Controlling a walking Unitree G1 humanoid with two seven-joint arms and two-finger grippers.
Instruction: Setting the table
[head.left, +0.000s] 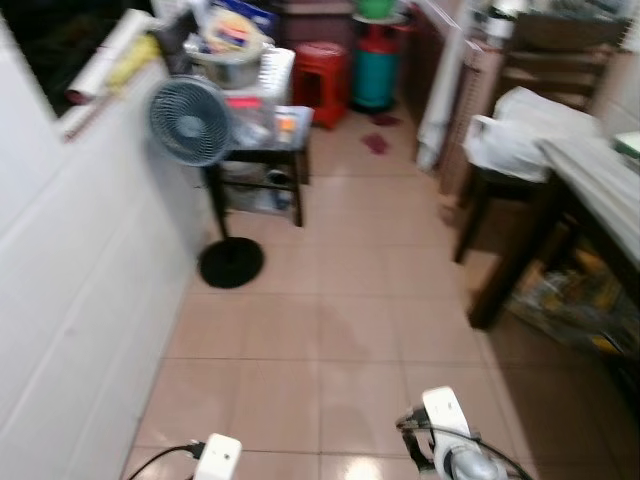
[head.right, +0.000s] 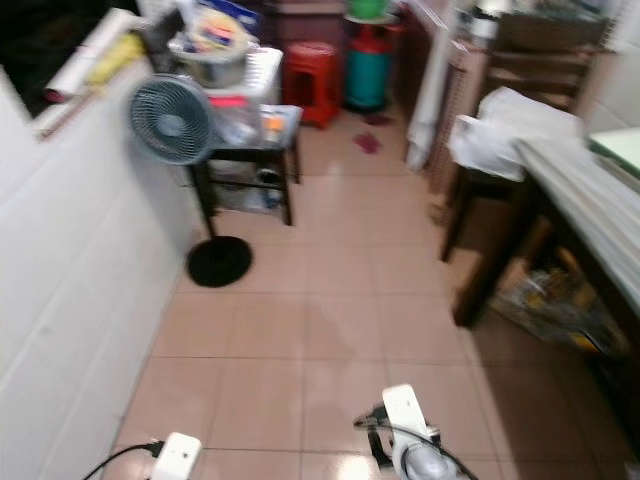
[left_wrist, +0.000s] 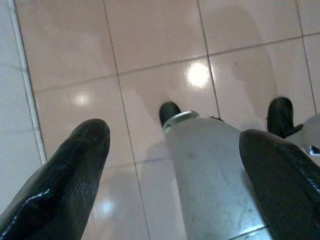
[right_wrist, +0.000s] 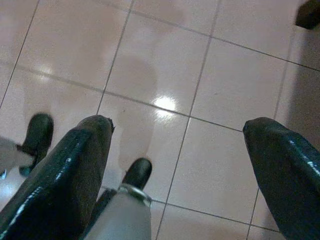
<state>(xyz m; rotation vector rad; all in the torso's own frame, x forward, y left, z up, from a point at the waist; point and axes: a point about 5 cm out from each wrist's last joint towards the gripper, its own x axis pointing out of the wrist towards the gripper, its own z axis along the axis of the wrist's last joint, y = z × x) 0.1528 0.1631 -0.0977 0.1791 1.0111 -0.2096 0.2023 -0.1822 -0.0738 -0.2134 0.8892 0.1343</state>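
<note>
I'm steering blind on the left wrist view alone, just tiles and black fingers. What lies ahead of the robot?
Observer: A tiled floor runs forward, with a standing fan ahead on the robot's left, beside a white wall.
Operator: Where is the table?
Observer: A dark table stands on the right; a white bag lies at its far end.
Operator: Is the right gripper carrying anything?
Observer: No. The right gripper hangs open over bare tiles, its fingers wide apart.
Operator: Anything farther on?
Observer: A red stool at the far end, next to a teal cylinder.
</note>
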